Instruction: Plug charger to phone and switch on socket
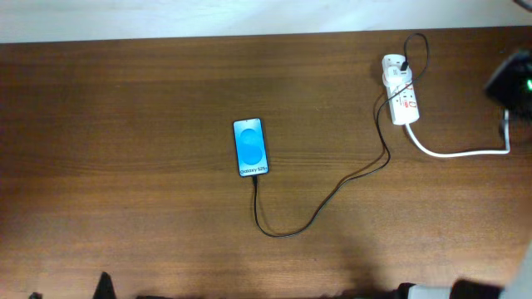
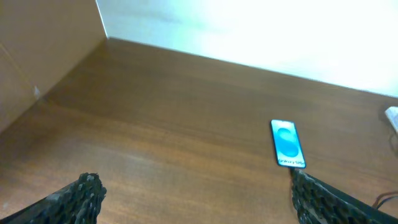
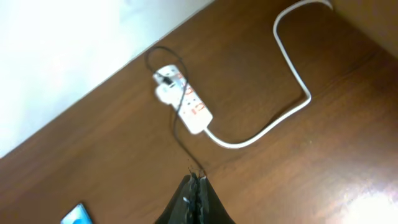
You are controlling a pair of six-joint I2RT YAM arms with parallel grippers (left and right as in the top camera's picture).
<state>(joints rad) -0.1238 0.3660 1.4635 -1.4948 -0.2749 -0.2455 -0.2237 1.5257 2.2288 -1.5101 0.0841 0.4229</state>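
Note:
The phone (image 1: 250,147) lies flat mid-table with its blue screen lit. The charger (image 1: 332,193), a thin black cable, runs from the phone's near end in a loop across the wood to a plug in the socket (image 1: 401,93) at the back right. In the left wrist view the phone (image 2: 287,144) lies beyond my left gripper (image 2: 193,177), which is open with only bare table between its fingers (image 2: 87,193). My right gripper (image 3: 196,180) is shut on nothing. It hovers short of the socket (image 3: 183,99), high above the table and well to the right of the charger (image 3: 180,134).
The socket's thick white cord (image 1: 457,154) curves off to the right edge of the table. My dark right gripper, with a green light, hovers at the far right. A brown board (image 2: 43,43) stands along the table's left side.

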